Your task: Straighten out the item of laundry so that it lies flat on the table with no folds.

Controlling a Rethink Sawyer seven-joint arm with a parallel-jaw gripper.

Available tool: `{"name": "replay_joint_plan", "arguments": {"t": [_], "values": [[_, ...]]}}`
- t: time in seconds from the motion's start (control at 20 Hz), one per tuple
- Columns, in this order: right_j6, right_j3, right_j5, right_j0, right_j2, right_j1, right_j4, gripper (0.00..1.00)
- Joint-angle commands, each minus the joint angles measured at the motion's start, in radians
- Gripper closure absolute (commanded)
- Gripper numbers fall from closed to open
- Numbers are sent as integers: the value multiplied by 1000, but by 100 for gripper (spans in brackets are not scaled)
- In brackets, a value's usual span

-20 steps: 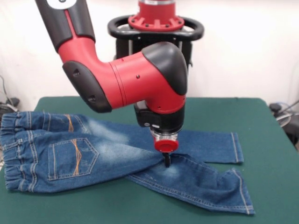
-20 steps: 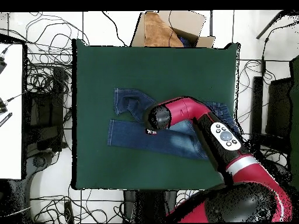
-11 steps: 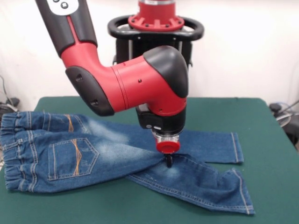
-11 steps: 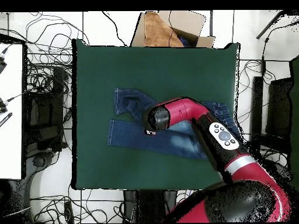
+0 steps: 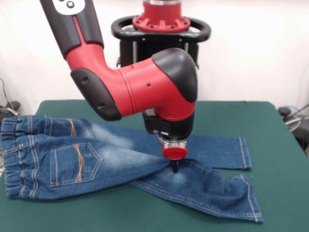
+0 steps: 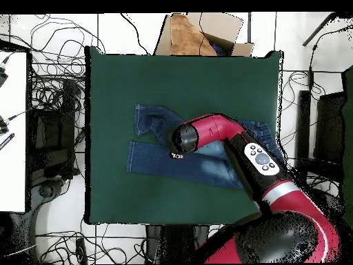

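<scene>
Jeans (image 5: 96,162) sprawl across the left and centre of the front view on the green table (image 5: 285,193), waistband bunched at the left edge and two legs running off to the right. I see the legs crossing: one reaches back toward the right of centre, the other angles down to the lower right, and there is a fold where they overlap near the crotch. From overhead, the denim sits right of the middle of the table, well inside every edge but the right.

My gripper (image 5: 174,167) is down at that overlap, just right of centre in the front view, its dark tip touching or all but touching the cloth on the lower leg. I cannot tell from either view whether it is spread or closed, or whether it has any denim pinched; the red collar and the big elbow housing block most of it, and overhead the arm (image 6: 227,134) covers the spot entirely.

Risks, as I judge them. If I have caught both layers at the crossing, any drag will haul the whole garment along and leave the fold in. If I have only a thin pinch, the stiff denim may slip free partway and flop back crooked. Pulling toward the lower right could also bunch the seat against the waistband, since nothing pins that end. And pressing too low scrapes the felt and snags. I want a clean single-layer hold before moving sideways.
</scene>
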Motion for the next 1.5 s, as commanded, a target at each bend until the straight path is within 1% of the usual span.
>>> {"name": "replay_joint_plan", "arguments": {"t": [0.05,0.65,0.95,1.15,1.5], "values": [[-111,-50,75,58,-81,74,-52,100],[-106,-66,105,69,-93,73,-42,100],[-140,-48,106,34,-61,39,-17,100],[-147,-61,69,16,-32,29,-9,100],[-176,-66,72,-9,8,-4,19,100]]}}
